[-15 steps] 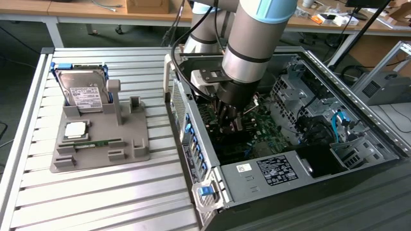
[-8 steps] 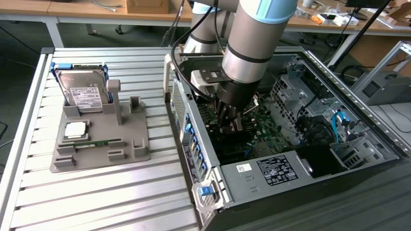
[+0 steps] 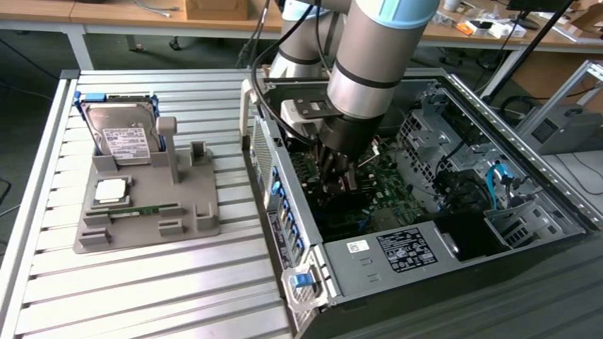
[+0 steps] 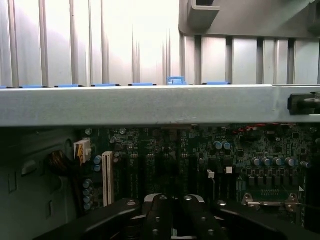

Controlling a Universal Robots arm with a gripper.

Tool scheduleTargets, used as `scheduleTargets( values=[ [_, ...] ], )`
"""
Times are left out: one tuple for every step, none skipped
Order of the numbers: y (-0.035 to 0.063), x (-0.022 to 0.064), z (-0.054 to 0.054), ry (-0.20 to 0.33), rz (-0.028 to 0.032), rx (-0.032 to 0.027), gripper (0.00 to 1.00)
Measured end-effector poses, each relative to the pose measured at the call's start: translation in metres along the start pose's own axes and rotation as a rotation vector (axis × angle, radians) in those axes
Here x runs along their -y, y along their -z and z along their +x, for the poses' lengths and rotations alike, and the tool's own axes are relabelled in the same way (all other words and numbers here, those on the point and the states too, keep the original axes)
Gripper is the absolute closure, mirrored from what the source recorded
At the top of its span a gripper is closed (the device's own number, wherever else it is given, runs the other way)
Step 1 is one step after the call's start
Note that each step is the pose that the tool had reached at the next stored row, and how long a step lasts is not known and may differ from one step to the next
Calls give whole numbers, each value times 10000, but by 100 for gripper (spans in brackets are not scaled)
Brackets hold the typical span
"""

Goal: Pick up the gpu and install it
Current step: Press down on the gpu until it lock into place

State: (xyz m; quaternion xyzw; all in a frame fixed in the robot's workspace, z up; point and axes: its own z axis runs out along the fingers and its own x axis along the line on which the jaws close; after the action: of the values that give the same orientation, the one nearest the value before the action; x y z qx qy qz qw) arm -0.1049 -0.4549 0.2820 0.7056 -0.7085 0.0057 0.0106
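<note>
Inside labelled computer case (image 3: 405, 247), gripper (image 3: 337, 185) over motherboard (image 4: 200, 155).

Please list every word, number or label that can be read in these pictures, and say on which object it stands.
No text can be read.
White label on the hard drive: print too small.
Black label and white sticker on the computer case: print too small.
Motherboard: markings blurred.

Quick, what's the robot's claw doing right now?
Claw: down inside the computer case over the motherboard; open or closed cannot be told.
</note>
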Motion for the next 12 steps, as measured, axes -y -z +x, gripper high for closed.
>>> scheduleTargets(
  values=[
    [9, 0, 0, 0, 0, 0, 89],
    [14, 0, -2, 0, 1, 1, 89],
    [13, 0, -7, -1, 2, 2, 89],
    [14, 0, -14, -1, 1, 1, 89],
    [15, 0, -24, 0, 0, 0, 89],
    [15, 0, -37, 0, 0, 0, 89],
    [15, -1, -50, 0, 0, 0, 89],
    [15, -1, -59, -1, 0, 0, 89],
    [14, -1, -66, 0, 0, -1, 89],
    [6, 0, -68, 2, 2, 2, 89],
    [0, 0, -68, 1, 1, 0, 89],
    [-8, -1, -69, 0, 0, -1, 89]
  ],
)
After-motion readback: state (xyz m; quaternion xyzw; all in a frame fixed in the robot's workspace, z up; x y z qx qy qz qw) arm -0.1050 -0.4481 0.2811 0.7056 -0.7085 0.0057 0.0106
